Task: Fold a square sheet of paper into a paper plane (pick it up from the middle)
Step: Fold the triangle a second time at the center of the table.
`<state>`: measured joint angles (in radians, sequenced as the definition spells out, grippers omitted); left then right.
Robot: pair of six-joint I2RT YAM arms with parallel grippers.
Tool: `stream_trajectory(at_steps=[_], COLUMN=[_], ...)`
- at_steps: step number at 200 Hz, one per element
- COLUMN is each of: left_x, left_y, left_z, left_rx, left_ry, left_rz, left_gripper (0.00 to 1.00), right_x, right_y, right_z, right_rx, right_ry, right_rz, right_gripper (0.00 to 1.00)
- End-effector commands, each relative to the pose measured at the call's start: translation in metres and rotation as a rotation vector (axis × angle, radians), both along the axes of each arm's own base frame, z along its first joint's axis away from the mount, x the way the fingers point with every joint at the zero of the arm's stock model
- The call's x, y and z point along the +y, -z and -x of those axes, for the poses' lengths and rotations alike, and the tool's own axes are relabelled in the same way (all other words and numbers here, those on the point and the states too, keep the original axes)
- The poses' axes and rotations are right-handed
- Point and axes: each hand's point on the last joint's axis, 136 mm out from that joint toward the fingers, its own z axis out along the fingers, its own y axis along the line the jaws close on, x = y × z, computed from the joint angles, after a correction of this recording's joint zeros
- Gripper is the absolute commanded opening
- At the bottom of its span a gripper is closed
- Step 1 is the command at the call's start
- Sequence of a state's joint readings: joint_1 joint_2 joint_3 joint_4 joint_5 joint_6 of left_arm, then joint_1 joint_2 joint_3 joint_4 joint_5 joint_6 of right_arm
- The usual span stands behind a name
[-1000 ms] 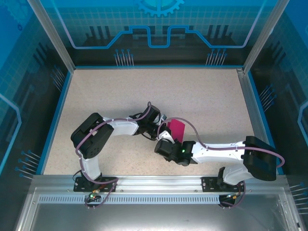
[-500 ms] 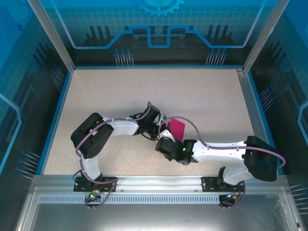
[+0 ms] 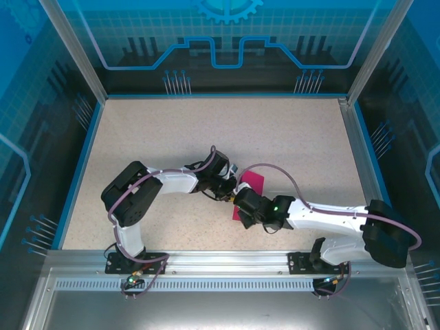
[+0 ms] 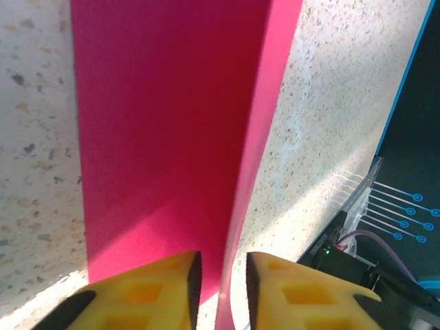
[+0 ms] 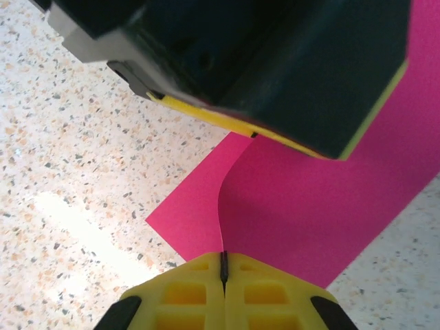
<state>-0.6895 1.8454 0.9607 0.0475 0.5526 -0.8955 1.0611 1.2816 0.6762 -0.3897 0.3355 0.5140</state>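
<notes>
Right gripper [image 5: 223,260] pinched shut on the raised edge of the square sheet of paper [image 5: 323,206], sheet lying on the speckled table [image 3: 295,144] just toward 5 o'clock from its middle, left gripper [image 4: 223,265] at the right one's 12 o'clock, jaws narrowly parted astride the upright flap

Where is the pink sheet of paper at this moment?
In the top view, the pink sheet lies on the table, front centre, just right of the left gripper; the right gripper pinches its raised edge.
</notes>
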Motion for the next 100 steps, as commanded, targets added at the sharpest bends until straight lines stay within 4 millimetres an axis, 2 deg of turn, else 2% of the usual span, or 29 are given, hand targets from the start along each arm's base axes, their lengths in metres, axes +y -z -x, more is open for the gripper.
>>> stream_trajectory(at_steps=[1,11,19,42,67,100], left_x=[0.005,0.009,0.014,0.027,0.033,0.031], left_y=[-0.012,-0.013,-0.014,-0.017,-0.019,-0.022], left_z=[-0.005,-0.005,-0.006,-0.006,-0.004,0.001], left_rx=[-0.020,-0.035,-0.047,-0.080,-0.097,-0.112], left_ry=[-0.025,-0.036,-0.051,-0.085,-0.096,-0.073], left_rz=[-0.013,-0.034,-0.058,-0.104,-0.118,-0.116], left_gripper=[0.40,0.44,0.51,0.57,0.58,0.58], right_x=[0.007,0.006,0.005,0.004,-0.002,-0.014], right_y=[-0.002,-0.002,-0.001,-0.005,-0.006,0.000], right_z=[0.004,0.002,0.002,-0.003,-0.008,-0.017], right_rx=[0.064,0.084,0.105,0.167,0.225,0.314], right_ry=[-0.032,-0.024,-0.025,-0.026,-0.018,0.015], right_rz=[-0.106,-0.141,-0.176,-0.301,-0.411,-0.474], right_gripper=[0.05,0.05,0.05,0.06,0.08,0.08])
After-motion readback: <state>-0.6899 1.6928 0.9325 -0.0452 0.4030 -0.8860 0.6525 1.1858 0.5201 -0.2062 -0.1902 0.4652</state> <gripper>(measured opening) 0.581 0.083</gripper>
